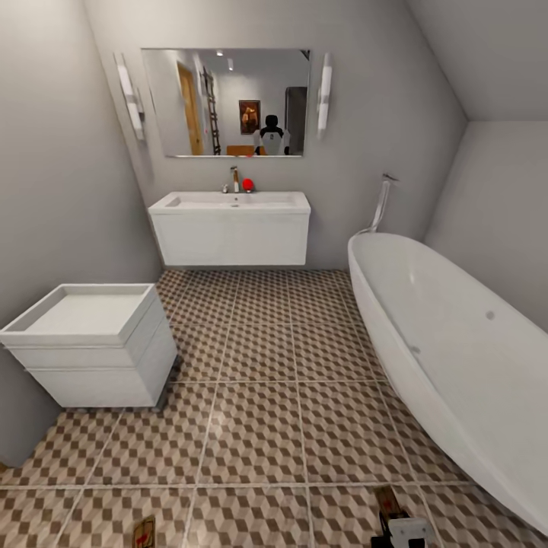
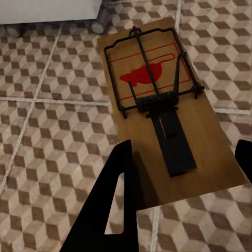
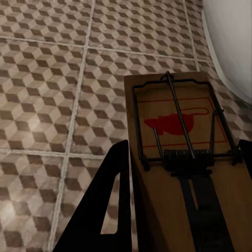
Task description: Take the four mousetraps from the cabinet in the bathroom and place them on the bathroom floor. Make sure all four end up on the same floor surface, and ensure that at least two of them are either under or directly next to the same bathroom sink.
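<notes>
A tan mousetrap (image 2: 157,100) with a dark wire bar and a red spot sits between the black fingers (image 2: 113,205) of my left gripper (image 2: 184,152), which is shut on it above the cube-patterned bathroom floor (image 2: 47,142). My right gripper (image 3: 185,149) is shut on a second mousetrap (image 3: 178,157), also above the tiles. In the head view both mousetraps (image 1: 144,531) (image 1: 388,502) show at the bottom edge, with the right gripper (image 1: 405,533) in front of its trap. The white sink (image 1: 230,221) hangs on the far wall. The cabinet is under the sink.
A white cube unit with a tray top (image 1: 91,342) stands at the left, its caster (image 2: 98,25) near the left trap. A white oval bathtub (image 1: 457,350) fills the right side. A mirror (image 1: 226,103) hangs above the sink. Open tiled floor (image 1: 259,365) lies between me and the sink.
</notes>
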Controlling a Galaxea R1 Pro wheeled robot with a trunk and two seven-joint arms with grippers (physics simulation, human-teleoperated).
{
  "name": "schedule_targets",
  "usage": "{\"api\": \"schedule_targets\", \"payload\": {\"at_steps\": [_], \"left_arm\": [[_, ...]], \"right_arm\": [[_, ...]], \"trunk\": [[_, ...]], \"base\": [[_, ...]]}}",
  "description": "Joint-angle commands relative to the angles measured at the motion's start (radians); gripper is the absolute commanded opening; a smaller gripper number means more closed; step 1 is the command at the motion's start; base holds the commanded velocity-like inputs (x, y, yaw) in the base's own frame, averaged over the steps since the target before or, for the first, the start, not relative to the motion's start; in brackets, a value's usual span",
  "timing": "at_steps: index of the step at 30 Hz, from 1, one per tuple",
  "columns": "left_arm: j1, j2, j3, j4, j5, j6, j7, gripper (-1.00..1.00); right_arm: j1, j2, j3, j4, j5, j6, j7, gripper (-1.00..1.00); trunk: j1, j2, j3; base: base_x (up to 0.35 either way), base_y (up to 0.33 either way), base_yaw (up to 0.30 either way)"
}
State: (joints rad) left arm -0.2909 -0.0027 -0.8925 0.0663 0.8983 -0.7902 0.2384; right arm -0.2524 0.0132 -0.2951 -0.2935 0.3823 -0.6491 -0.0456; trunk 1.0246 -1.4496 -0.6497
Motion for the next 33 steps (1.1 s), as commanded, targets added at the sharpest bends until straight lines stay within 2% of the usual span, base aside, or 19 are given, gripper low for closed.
{"api": "schedule_targets", "payload": {"at_steps": [1, 33], "left_arm": [[-0.001, 0.000, -0.005, 0.001, -0.007, -0.001, 0.010, -1.00], [-0.001, 0.000, -0.006, 0.001, -0.007, -0.001, 0.010, -1.00]], "right_arm": [[-0.001, 0.001, -0.005, 0.000, 0.009, -0.003, -0.002, -1.00], [-0.001, 0.001, -0.004, 0.000, 0.009, -0.003, -0.002, -1.00]], "trunk": [[0.000, 0.000, -0.001], [0.000, 0.000, -0.001]], "base": [[0.228, 0.000, 0.000], [0.228, 0.000, 0.000]]}}
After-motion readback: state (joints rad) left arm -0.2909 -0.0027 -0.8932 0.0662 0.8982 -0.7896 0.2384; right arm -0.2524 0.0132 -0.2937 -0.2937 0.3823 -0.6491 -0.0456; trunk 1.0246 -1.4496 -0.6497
